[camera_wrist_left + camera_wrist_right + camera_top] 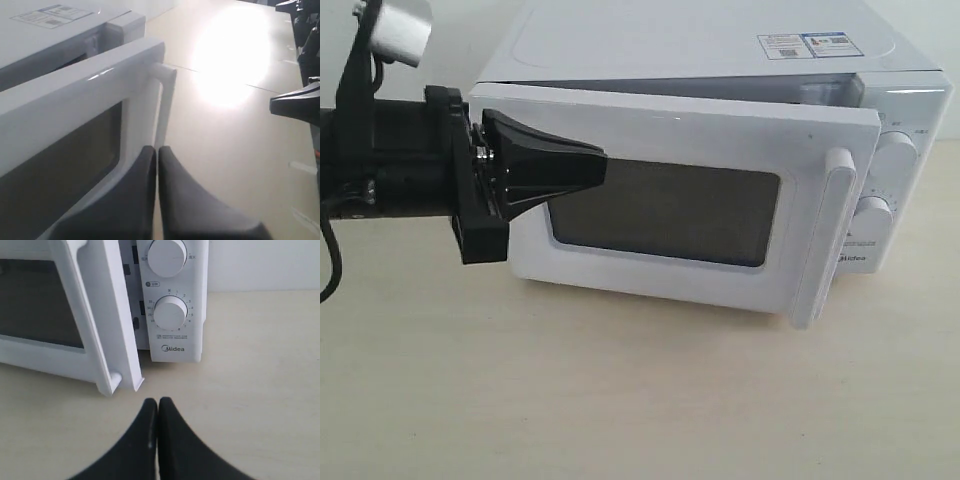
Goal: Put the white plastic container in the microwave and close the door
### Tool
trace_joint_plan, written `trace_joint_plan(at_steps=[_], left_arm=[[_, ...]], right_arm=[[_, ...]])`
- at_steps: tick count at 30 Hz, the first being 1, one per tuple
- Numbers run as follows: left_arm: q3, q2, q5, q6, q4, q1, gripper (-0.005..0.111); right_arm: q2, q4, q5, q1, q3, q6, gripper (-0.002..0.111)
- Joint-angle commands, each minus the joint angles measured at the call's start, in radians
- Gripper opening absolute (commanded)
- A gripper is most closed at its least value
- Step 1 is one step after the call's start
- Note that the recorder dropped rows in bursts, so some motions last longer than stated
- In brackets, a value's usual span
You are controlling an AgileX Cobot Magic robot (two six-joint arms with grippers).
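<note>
Left arm is nudging the door shut

The left gripper (602, 165), jaws squeezed together and empty, is leaning on the door (720, 130) of the microwave (700, 40), which is hanging a little open. The right gripper (158, 402), jaws together and empty too, is hovering over the worktop (620, 400). The white plastic container is not showing. The door is looking stiff and slippery, so I am guessing a flat push near the handle (830, 235).

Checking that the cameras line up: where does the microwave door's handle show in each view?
Exterior view: the handle is right of centre, at the free edge of the door.
Left wrist view: the handle is in the picture's middle, slightly above centre.
Right wrist view: the handle is left of centre, slanting.
Shared landmark: the dark window beside it.
</note>
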Motion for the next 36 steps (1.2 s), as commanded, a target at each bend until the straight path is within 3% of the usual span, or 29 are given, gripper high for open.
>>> trace_joint_plan(at_steps=[1,7,12,21,24,26,29,31,33,36], left_arm=[[-0.004,-0.046,0.010,-0.035,0.031,-0.004,0.004],[0.027,-0.093,-0.023,-0.117,0.137,-0.004,0.004],[0.071,-0.136,-0.163,-0.135,0.129,-0.004,0.004],[0.090,-0.167,-0.213,-0.149,0.105,-0.004,0.004],[0.090,-0.167,-0.218,-0.149,0.105,-0.004,0.004],[0.090,-0.167,-0.218,-0.149,0.105,-0.004,0.004],[0.090,-0.167,-0.218,-0.149,0.105,-0.004,0.004],[0.090,-0.167,-0.219,-0.149,0.097,-0.004,0.004],[0.090,-0.167,-0.219,-0.149,0.090,-0.004,0.004],[0.090,-0.167,-0.219,-0.149,0.090,-0.004,0.004]], right_arm=[[-0.005,-0.012,-0.001,-0.004,-0.001,0.005,0.000],[-0.005,-0.016,-0.020,-0.004,-0.001,-0.001,0.000],[-0.005,-0.042,-0.121,-0.004,-0.001,-0.022,0.000],[-0.005,-0.060,-0.752,-0.004,-0.001,-0.079,0.000],[-0.005,0.001,-1.141,-0.004,-0.001,-0.042,0.000],[-0.005,0.056,-1.185,-0.002,-0.067,0.064,0.000],[0.001,0.092,-1.023,-0.002,-0.231,0.162,0.000],[0.073,0.046,-0.807,-0.002,-0.374,0.248,0.000],[0.206,-0.135,-0.446,-0.002,-0.543,0.496,0.000],[0.369,-0.101,-0.040,-0.001,-0.635,0.648,0.000]])
